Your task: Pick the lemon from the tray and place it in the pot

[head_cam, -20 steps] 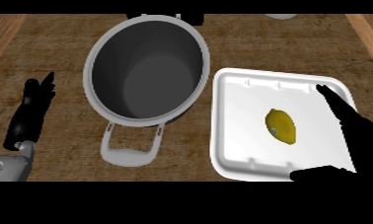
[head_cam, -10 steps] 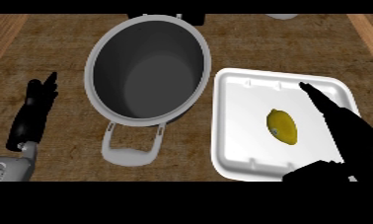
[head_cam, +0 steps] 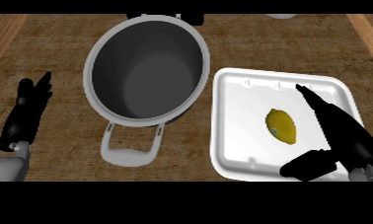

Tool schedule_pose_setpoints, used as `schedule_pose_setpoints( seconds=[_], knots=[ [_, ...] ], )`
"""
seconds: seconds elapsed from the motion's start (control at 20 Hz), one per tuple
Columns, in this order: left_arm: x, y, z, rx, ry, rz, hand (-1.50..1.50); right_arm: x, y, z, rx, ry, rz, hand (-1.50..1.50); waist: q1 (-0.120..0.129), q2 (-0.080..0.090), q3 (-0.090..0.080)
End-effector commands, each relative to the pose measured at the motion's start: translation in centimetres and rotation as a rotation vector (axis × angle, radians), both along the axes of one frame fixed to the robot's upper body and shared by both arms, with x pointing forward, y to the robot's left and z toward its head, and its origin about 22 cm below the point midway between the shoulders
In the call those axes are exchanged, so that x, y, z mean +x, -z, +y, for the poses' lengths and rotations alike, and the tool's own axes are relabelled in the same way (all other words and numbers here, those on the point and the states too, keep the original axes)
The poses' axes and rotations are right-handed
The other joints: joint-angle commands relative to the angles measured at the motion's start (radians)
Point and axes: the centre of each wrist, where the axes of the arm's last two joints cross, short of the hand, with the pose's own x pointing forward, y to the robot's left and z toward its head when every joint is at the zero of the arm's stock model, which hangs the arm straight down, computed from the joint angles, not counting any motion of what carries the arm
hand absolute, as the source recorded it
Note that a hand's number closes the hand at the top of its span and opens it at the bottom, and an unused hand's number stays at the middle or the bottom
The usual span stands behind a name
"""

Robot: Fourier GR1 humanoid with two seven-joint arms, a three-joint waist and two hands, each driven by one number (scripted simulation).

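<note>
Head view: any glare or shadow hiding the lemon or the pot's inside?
Head view: lemon evenly lit, unhidden on the white tray; pot interior shades darker toward its upper wall, no glare; right hand reads as a flat black shape beside the lemon.

The wooden counter (head_cam: 58, 45) carries a grey pot (head_cam: 146, 72) mid-counter and a white tray (head_cam: 241, 119) toward its right edge.
</note>
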Motion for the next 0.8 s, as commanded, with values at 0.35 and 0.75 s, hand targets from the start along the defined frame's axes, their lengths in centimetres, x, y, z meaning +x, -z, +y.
schedule_pose_setpoints(
  seconds=[0.35,0.75],
  knots=[
    [-0.8,1.0,-0.9,0.003,-0.003,0.0,0.0,3.2,1.9,2.0,-0.066,0.058,0.05,-1.5,-0.001,0.0,0.0],
    [0.8,0.5,-1.7,-0.001,-0.021,-0.002,0.0,2.7,5.1,0.6,-0.105,0.078,0.149,-1.5,-0.008,0.001,0.0]
  ],
)
